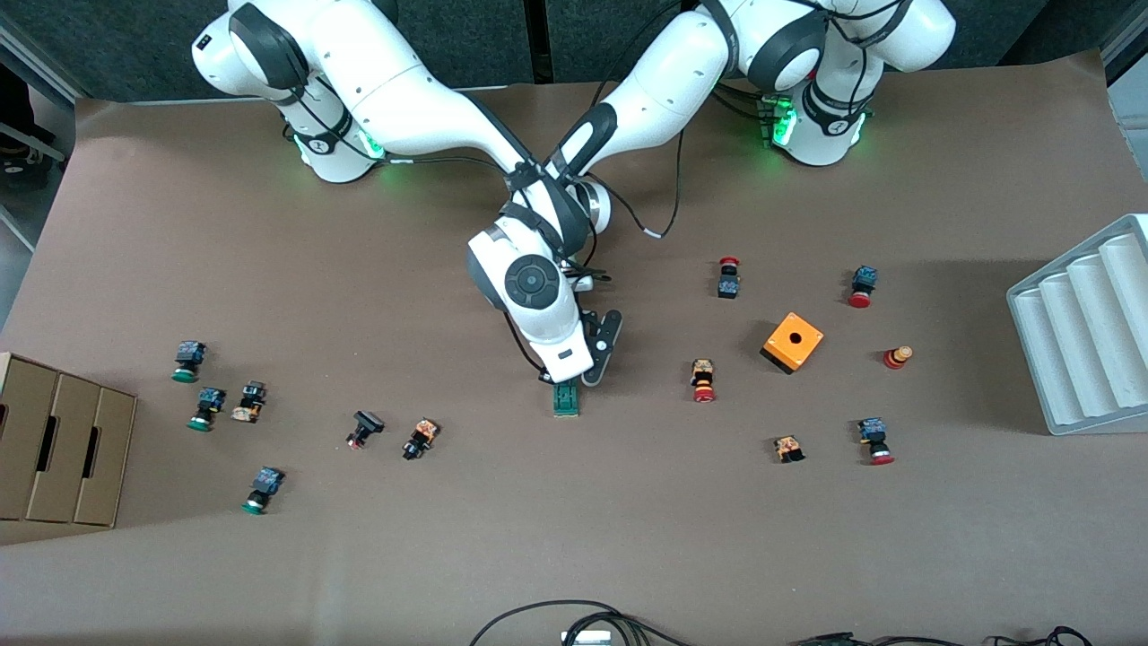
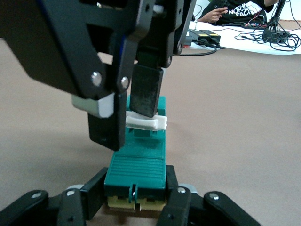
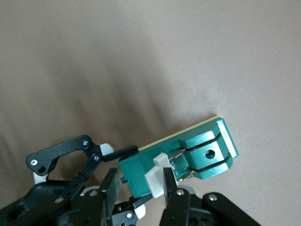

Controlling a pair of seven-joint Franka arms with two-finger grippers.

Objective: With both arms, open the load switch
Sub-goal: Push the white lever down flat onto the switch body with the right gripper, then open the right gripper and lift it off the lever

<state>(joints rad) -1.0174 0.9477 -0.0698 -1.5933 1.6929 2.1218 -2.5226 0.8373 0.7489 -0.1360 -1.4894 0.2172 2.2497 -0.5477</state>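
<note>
The load switch point(image 1: 566, 400), a slim green block with a cream underside, is at the middle of the table. My left gripper point(image 2: 135, 190) is shut on the end of the load switch point(image 2: 138, 165) that lies farther from the front camera. Its black fingers point(image 2: 96, 193) press both sides of that end. My right gripper point(image 3: 140, 184) comes down from above and is shut on the white sliding piece point(image 3: 155, 175) of the load switch point(image 3: 207, 150). In the front view my right arm's white hand point(image 1: 558, 345) covers that grip.
Small red- and green-capped push-buttons lie scattered toward both ends of the table. An orange cube point(image 1: 792, 342) sits toward the left arm's end, with a white ribbed tray point(image 1: 1090, 332) at that edge. A cardboard box point(image 1: 54, 449) stands at the right arm's end. Cables point(image 1: 574, 621) lie at the front edge.
</note>
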